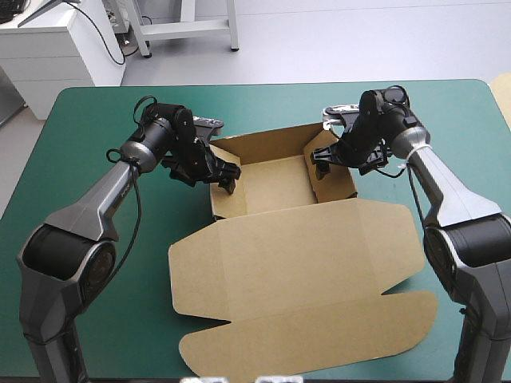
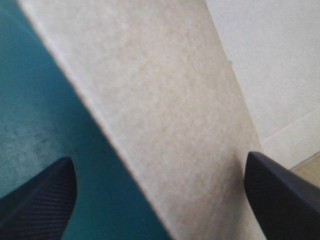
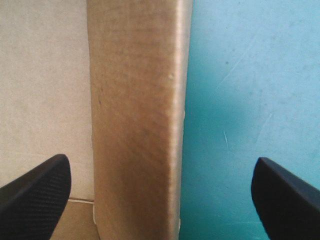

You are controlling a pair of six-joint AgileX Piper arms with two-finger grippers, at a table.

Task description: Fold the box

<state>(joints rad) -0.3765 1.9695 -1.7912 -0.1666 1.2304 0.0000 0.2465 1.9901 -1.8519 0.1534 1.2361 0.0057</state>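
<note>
Left fingers (image 2: 37, 202) and right fingers (image 3: 35, 197) stood wide apart astride the box (image 1: 271, 183) walls, holding nothing; unpinched, either wall might fall flat.

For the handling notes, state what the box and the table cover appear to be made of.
The box: brown board, matte, likely cardboard; cut flaps, crease lines and thin raised walls show. The teal-green cover: smooth, low-sheen sheet with faint pale scratches in the right wrist view; perhaps rubber or plastic, cannot tell which.
</note>
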